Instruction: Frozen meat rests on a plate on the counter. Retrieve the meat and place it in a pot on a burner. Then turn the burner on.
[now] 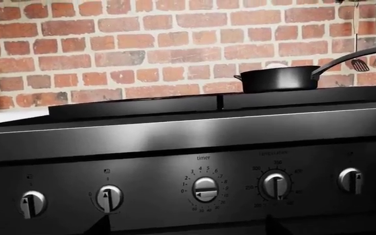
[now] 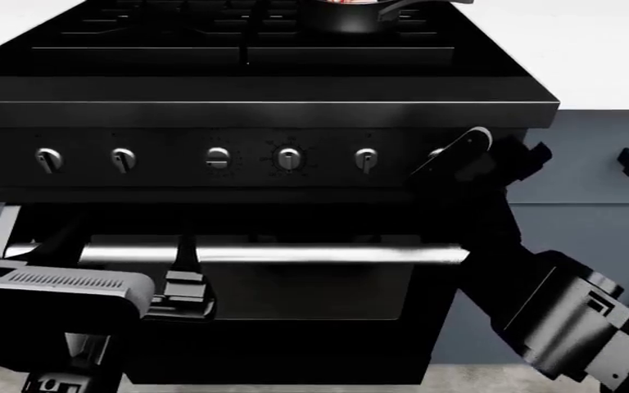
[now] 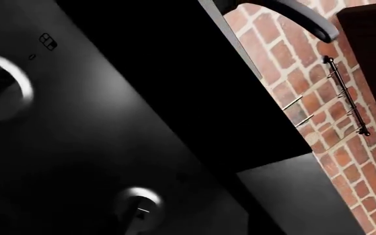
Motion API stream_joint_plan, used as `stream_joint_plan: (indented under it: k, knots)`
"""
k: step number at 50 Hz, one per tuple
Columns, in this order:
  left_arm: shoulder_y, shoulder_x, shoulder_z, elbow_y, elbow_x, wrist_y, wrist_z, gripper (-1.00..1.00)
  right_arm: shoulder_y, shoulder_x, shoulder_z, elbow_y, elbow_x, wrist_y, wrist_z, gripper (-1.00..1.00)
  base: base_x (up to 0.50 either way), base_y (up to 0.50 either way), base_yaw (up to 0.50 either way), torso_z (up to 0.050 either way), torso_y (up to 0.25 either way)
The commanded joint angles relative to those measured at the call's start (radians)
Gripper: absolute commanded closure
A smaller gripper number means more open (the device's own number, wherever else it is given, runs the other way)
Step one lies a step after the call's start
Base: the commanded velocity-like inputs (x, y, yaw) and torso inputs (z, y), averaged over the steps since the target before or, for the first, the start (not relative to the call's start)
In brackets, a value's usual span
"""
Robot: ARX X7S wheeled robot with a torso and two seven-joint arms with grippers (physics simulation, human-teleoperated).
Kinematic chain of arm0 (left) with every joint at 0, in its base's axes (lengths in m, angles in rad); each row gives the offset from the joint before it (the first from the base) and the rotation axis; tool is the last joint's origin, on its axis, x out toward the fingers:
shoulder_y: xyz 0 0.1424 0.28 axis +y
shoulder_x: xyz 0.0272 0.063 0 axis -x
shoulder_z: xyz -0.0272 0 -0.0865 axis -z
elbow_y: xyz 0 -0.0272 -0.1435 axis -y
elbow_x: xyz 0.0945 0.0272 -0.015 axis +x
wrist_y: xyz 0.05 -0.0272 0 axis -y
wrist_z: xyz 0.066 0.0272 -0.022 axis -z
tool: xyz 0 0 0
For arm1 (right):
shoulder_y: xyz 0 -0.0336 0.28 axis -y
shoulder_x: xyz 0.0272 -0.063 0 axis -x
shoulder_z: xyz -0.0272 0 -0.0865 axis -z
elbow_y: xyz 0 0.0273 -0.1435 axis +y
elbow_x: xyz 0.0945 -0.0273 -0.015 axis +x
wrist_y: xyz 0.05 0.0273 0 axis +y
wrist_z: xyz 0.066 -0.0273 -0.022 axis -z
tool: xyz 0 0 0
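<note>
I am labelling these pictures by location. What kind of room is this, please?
Most likely a home kitchen: a black stove with a row of knobs, a pot on a burner, and utensils hanging on a brick wall.

black pot [image 1: 281,78] – black rim, white counter [image 2: 576,49], red-brown brick wall [image 1: 142,44] – pale mortar, silver knobs [image 1: 205,188]

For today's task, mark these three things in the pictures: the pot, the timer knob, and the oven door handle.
pot [image 1: 276,78], left wrist view, on its black side wall.
timer knob [image 1: 205,189], left wrist view, on the knob's face.
oven door handle [image 2: 326,255], head view, on the middle of the steel bar.
</note>
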Motion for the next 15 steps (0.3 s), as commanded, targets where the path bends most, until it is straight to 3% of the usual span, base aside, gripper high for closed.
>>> stream_joint_plan:
  k: [1, 15]
  knots:
    - [0.008, -0.006, -0.005, 0.011, -0.003, 0.004, -0.007, -1.00, 0.011, 0.027, 0.026, -0.126, -0.017, 0.077, 0.030, -1.00, 0.00, 0.00, 0.00, 0.000, 0.000]
    - [0.012, -0.009, -0.002, 0.025, -0.006, 0.004, -0.015, -1.00, -0.011, 0.073, 0.087, -0.305, 0.050, 0.163, 0.069, -1.00, 0.00, 0.00, 0.00, 0.000, 0.001]
